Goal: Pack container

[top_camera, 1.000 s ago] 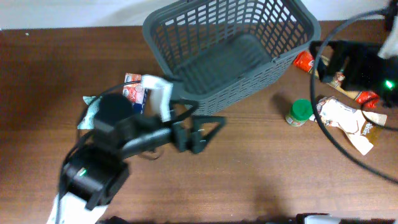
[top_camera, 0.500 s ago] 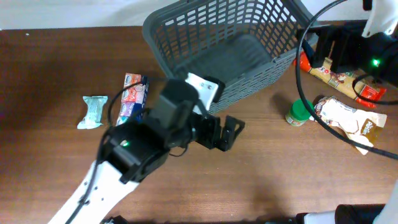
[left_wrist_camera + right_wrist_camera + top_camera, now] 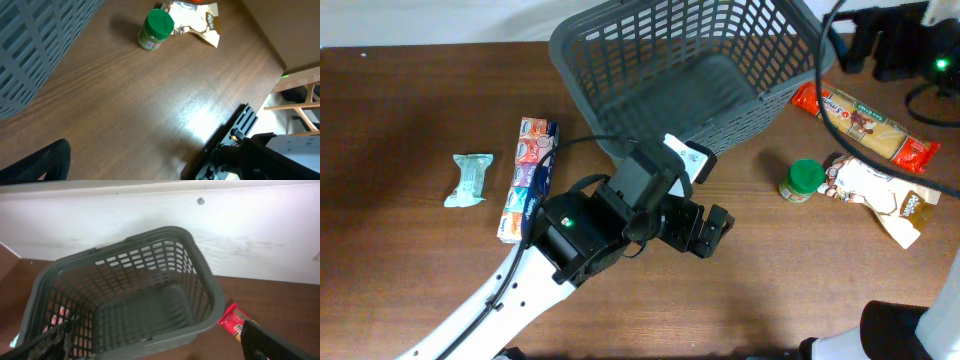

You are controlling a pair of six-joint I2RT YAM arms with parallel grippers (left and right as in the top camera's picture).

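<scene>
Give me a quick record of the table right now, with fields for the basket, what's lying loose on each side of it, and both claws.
Basket: dark grey container, far centre, empty
Left of it: multi-coloured snack pack, pale teal wrapped bar
Right of it: green-lidded jar, long red packet, cream pouch
Left claw: open, empty, over bare table in front of the basket
Right claw: open, empty, facing the basket

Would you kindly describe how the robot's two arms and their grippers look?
The left arm has a white lower link and black joint housings with a green light, a black cable and a white plate at the wrist; its gripper is black. The right arm is white and black, with a green indicator and looping black cables.
</scene>
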